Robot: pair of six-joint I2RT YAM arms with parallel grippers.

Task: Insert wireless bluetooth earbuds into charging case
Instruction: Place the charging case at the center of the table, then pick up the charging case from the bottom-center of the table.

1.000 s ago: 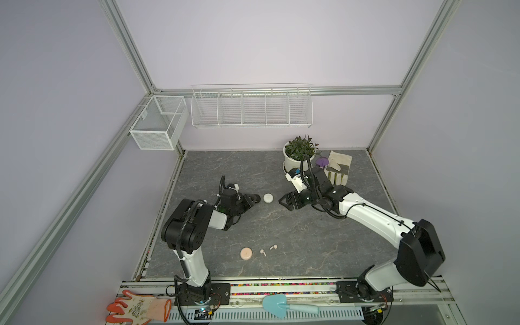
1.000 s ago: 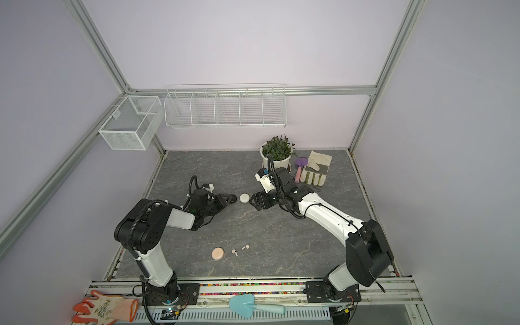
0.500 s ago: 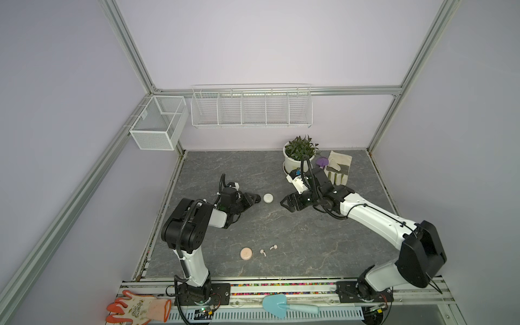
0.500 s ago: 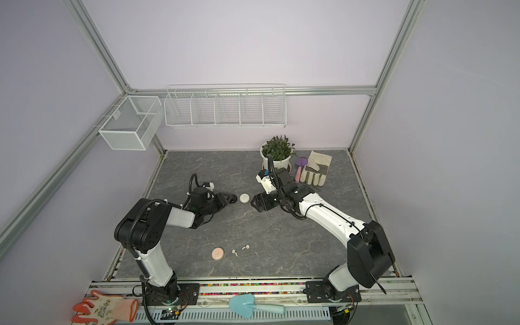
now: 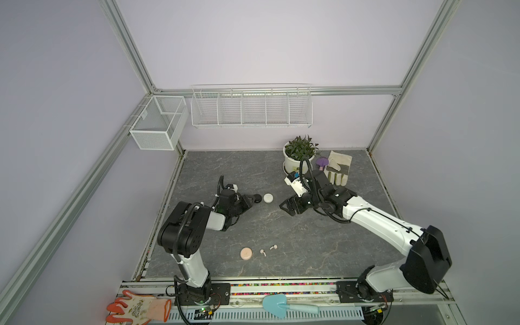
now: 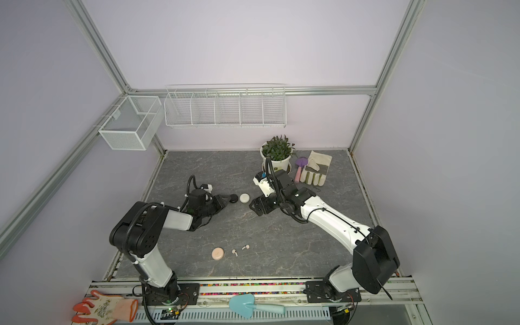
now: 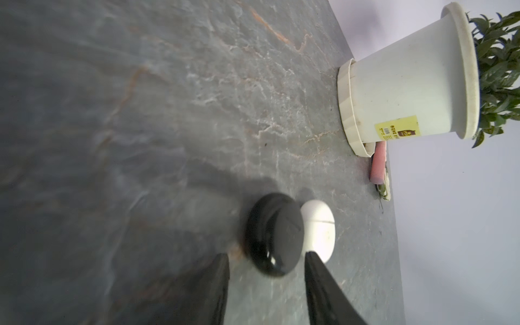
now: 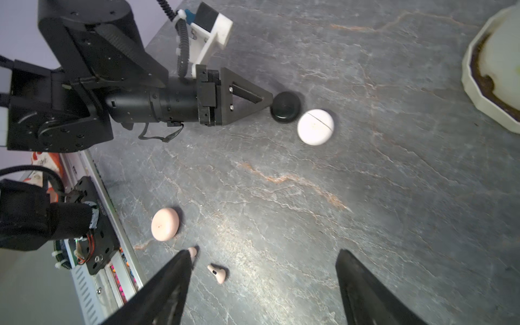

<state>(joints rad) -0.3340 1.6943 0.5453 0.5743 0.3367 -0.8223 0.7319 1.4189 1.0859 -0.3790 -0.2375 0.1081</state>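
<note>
1. While the left gripper (image 7: 266, 254) eases wider, its fingers stand slightly apart around the black case (image 7: 274, 233), just beside the white case (image 7: 319, 229).
2. Right gripper (image 8: 263, 251) stays spread wide, empty.
3. Pink earbuds (image 8: 217, 272) haven't moved, beside the pink case (image 8: 165, 224).

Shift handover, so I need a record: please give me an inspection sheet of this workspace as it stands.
Surface: grey marbled tabletop, no spills seen.
Job's things: black case and white case side by side; pink case with two pink earbuds beside it; all three cases closed.
Clutter: potted plant, work glove and purple trowel at the back; orange glove and blue trowel on the front rail.
Grippers: left gripper open, fingers flanking the black case; right gripper open, empty.
Cables: a black cable arches over each wrist, clear of the cases.
Surroundings: wire rack and mesh basket hung on the frame.
</note>
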